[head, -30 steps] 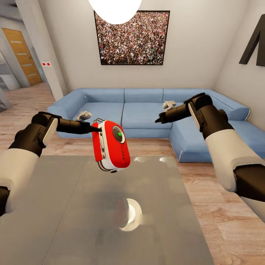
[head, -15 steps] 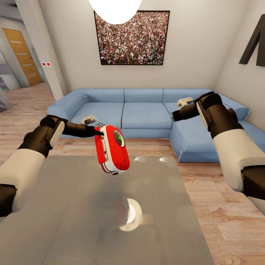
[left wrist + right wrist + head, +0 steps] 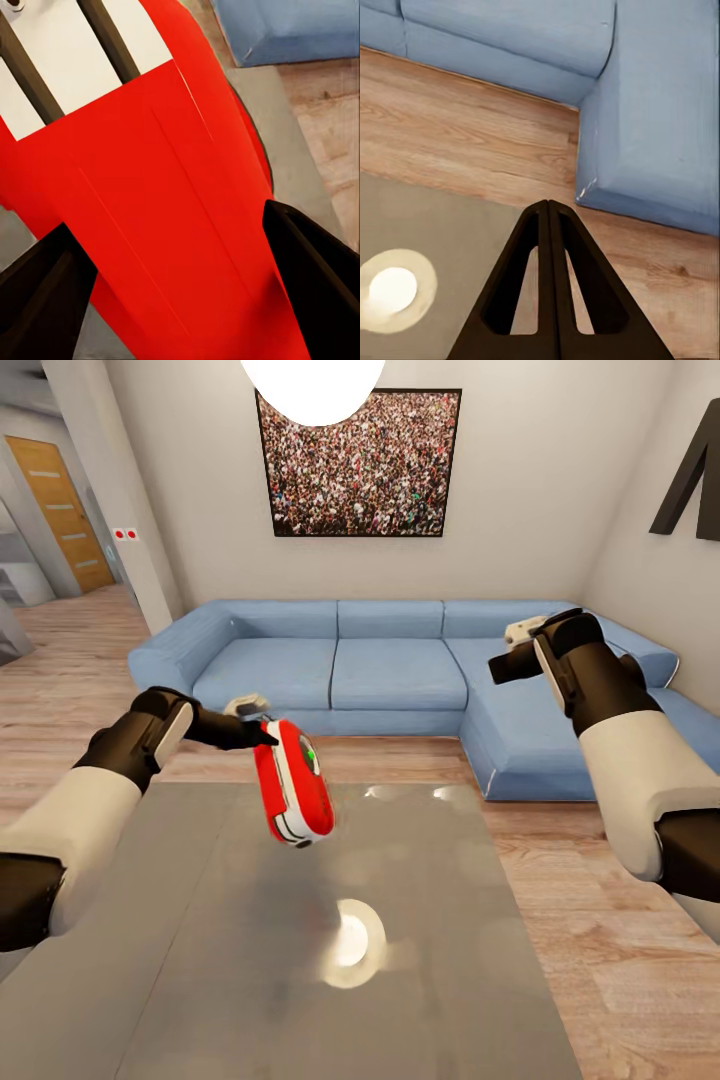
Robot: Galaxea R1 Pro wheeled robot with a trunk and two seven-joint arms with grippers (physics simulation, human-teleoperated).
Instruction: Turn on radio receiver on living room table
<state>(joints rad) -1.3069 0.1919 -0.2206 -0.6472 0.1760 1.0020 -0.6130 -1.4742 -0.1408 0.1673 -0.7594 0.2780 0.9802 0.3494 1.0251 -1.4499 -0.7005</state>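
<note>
The left hand, black and two-fingered, is clamped on the back edge of the small red-and-white rounded portable radio; in the left wrist view its dark fingertips press against either side of the red casing. The radio hangs in the air above the far half of the large glossy grey bench, not touching it, tilted so that its face with the green-centred dial is turned mostly away from the head camera. The right hand is raised well apart over the blue corner sofa, its fingers pressed together and holding nothing. Light wood floor lies around the bench. The risks, as a judgement: the grip is at one edge only, so the radio may swing or slip and drop onto the hard bench; and with the dial angled away, the right hand coming in to press the switch could miss it or push the radio out of the grasp.
</note>
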